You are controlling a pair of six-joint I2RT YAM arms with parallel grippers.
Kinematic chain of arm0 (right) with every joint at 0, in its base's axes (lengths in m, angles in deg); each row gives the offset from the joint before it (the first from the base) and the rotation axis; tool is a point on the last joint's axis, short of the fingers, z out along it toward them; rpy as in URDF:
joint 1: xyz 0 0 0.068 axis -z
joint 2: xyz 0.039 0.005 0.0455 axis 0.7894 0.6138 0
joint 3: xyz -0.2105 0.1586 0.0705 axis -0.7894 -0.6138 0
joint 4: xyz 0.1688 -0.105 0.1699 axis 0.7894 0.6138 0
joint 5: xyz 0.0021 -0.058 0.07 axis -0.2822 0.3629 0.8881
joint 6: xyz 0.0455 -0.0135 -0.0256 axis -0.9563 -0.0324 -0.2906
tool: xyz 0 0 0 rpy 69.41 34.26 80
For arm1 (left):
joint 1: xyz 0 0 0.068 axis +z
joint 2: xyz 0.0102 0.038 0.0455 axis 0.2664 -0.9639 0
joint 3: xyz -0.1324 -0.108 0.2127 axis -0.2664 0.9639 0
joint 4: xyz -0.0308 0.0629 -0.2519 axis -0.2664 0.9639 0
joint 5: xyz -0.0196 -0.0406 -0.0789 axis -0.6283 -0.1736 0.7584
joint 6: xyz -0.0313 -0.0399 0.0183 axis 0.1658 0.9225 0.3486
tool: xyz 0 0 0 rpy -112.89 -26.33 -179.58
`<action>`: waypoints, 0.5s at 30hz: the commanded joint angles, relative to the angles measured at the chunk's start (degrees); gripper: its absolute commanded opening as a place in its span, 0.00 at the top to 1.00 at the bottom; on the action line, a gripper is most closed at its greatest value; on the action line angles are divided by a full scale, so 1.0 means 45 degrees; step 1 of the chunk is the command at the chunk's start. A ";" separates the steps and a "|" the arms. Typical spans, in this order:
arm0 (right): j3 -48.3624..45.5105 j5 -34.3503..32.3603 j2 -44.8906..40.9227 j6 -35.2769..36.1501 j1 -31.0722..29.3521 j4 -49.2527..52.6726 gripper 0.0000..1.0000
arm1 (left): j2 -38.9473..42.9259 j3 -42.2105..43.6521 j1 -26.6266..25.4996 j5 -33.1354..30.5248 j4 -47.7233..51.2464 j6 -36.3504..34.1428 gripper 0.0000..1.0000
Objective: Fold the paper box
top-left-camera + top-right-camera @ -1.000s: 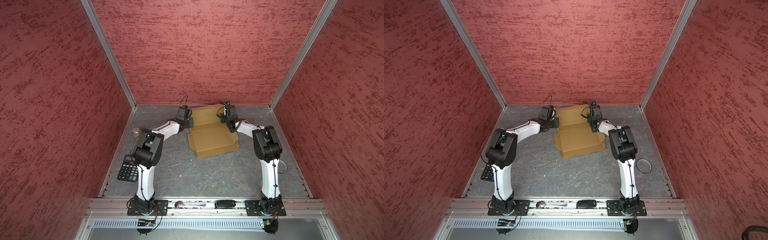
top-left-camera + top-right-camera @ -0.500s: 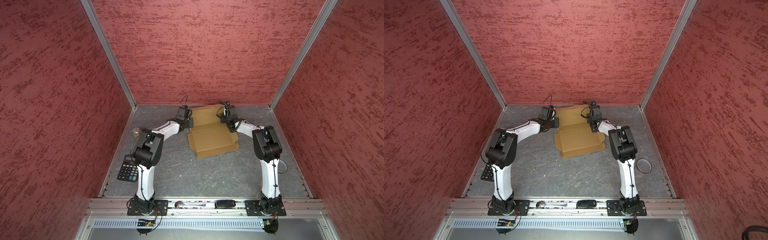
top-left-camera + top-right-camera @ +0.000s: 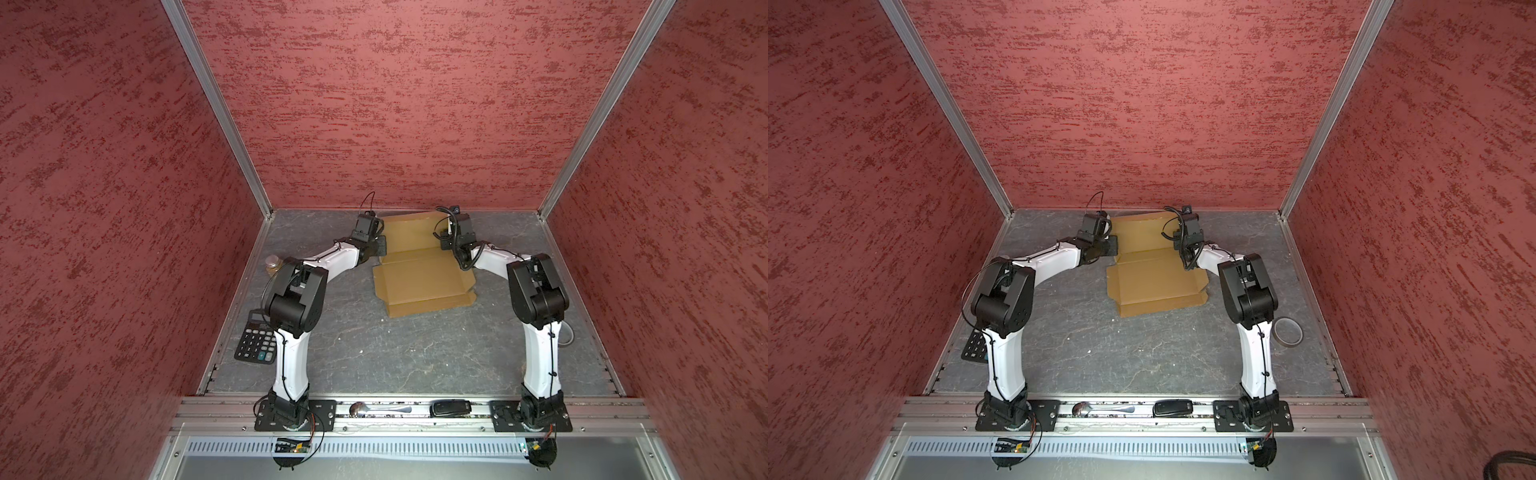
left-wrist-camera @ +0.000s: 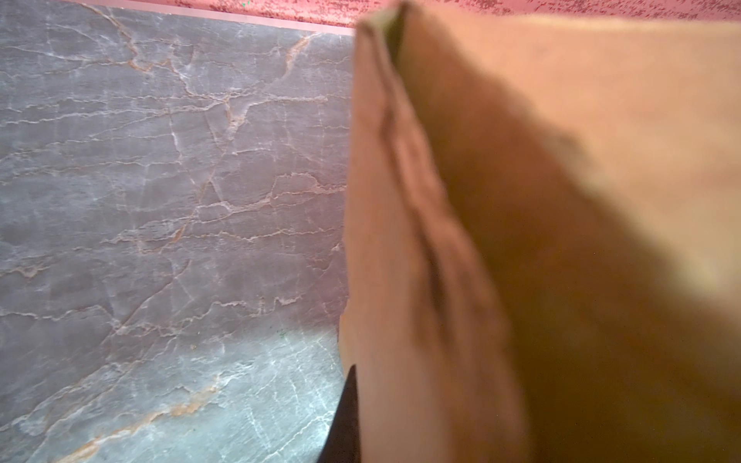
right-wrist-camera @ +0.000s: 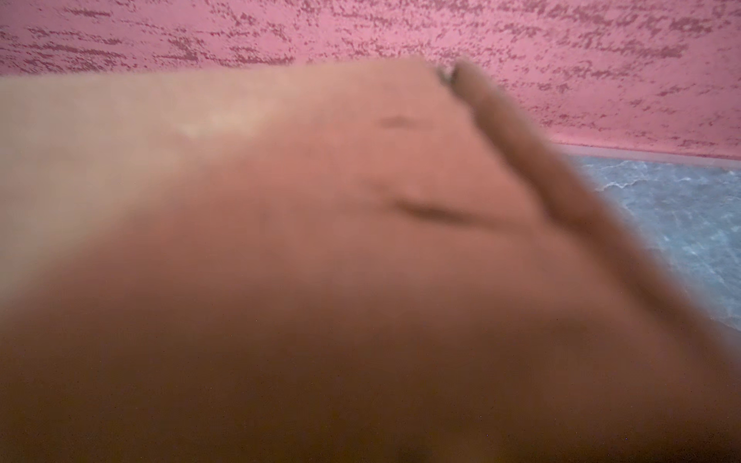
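The paper box (image 3: 419,274) is a tan cardboard sheet lying at the back middle of the table, seen in both top views, with its rear panel (image 3: 1142,232) tilted up toward the back wall. My left gripper (image 3: 379,246) sits at that panel's left edge. In the left wrist view one black finger (image 4: 345,421) presses against the blurred cardboard flap (image 4: 401,280), so it is shut on it. My right gripper (image 3: 445,244) is at the panel's right edge. Cardboard (image 5: 320,240) fills the right wrist view and hides its jaws.
A calculator (image 3: 255,340) and a small jar (image 3: 272,264) lie along the left edge. A tape roll (image 3: 1287,331) lies near the right arm's base. A spoon (image 3: 380,409) and a black device (image 3: 451,407) rest on the front rail. Red walls enclose three sides.
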 commanded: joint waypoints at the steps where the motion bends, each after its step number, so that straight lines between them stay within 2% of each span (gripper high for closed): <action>1: -0.0289 0.0485 -0.0526 -0.0203 -0.0384 -0.0104 0.70 | -0.0331 0.0482 -0.0062 0.0554 0.1004 0.0109 0.93; 10: -0.1253 0.0179 -0.0922 -0.0236 -0.0319 -0.0925 0.70 | -0.0219 0.0626 -0.0034 0.0114 0.1029 0.0337 0.93; 15: -0.2052 0.0466 -0.1293 -0.0476 -0.0141 -0.1795 0.65 | -0.0160 0.0667 0.0035 0.0035 0.1047 0.0347 0.93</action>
